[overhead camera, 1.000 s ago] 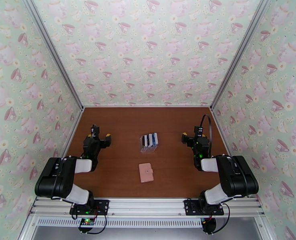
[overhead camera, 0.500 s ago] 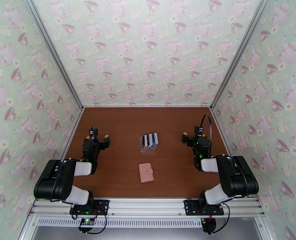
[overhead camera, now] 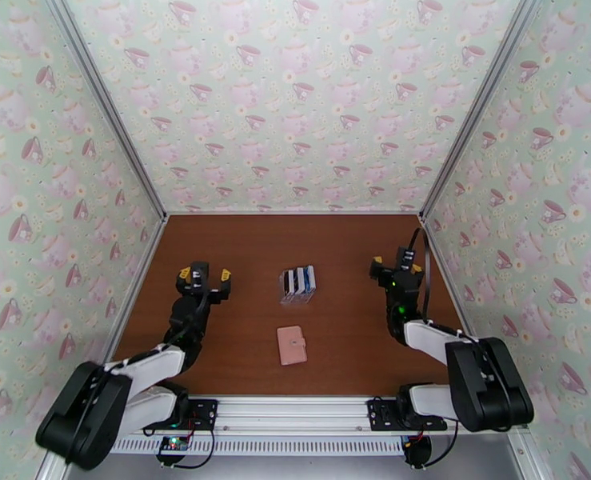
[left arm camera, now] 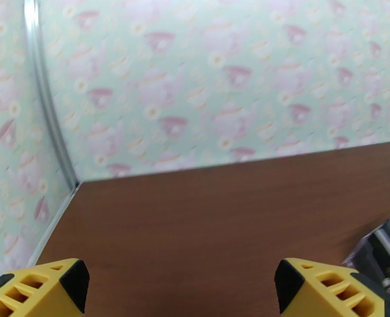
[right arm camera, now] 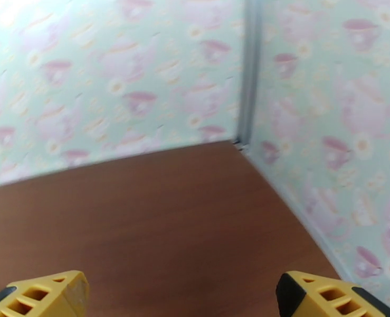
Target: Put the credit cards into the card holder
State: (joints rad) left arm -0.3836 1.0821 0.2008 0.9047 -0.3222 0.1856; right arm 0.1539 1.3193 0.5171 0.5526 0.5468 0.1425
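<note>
Smooth brown wood-grain table [overhead camera: 239, 370], enclosed by matte teapot-print wallpaper [overhead camera: 295, 98]. Lower centre: the card holder [overhead camera: 292, 345], a flat pink rectangle lying closed, with a small snap near its right edge. Just above it and apart: the credit cards [overhead camera: 301, 279], thin black, white and blue plates standing on edge in a clear plastic slotted rack [overhead camera: 297, 298]. Left gripper [overhead camera: 205, 274], centre left, and right gripper [overhead camera: 397, 264], centre right: yellow-tipped fingers spread wide, holding nothing.
</note>
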